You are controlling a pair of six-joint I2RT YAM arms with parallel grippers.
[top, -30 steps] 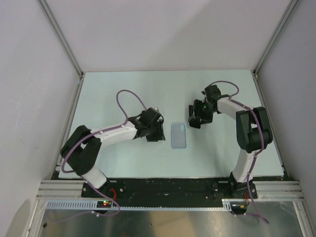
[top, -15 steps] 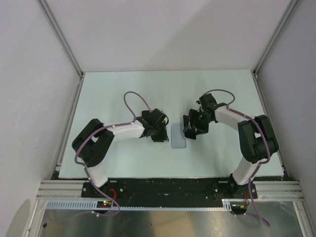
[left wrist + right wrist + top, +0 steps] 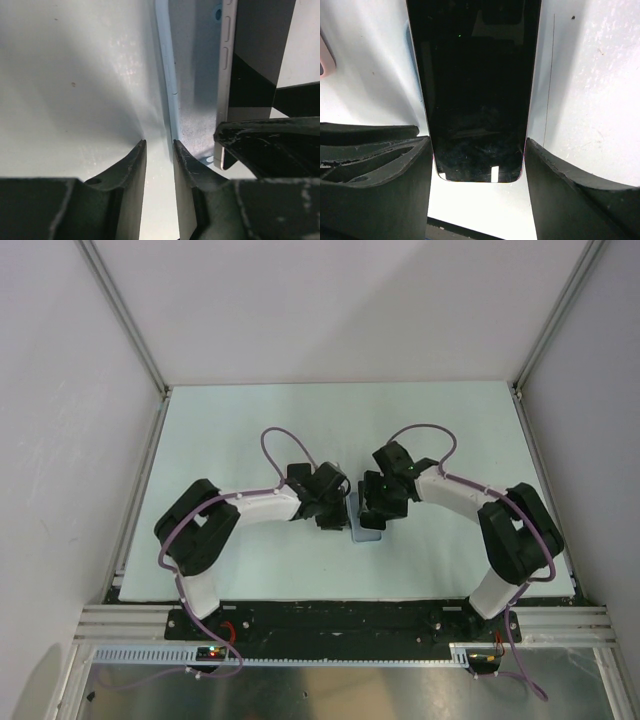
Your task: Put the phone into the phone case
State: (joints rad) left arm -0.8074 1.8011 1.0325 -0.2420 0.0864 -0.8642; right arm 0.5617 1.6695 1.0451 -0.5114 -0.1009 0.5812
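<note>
The black phone (image 3: 475, 85) is gripped by its long edges in my right gripper (image 3: 477, 142), which is shut on it. In the top view this gripper (image 3: 378, 508) is over the light-blue phone case (image 3: 366, 532), which lies flat on the table and is mostly hidden under it. In the left wrist view the phone (image 3: 227, 75) shows edge-on with its silver side just above the case's floor. My left gripper (image 3: 160, 145) has its jaws a narrow gap apart with nothing between them. Its right fingertip is at the case's left rim (image 3: 167, 85). It also shows in the top view (image 3: 335, 508).
A pink corner of another slab (image 3: 324, 62) shows at the left edge of the right wrist view. The pale table (image 3: 240, 430) is bounded by white walls and metal frame posts (image 3: 125, 320). Both arms meet at the table's middle.
Both grippers have moved inward to the case. The right one carried the phone leftward and down over it; the left one moved right to the case's left rim.
</note>
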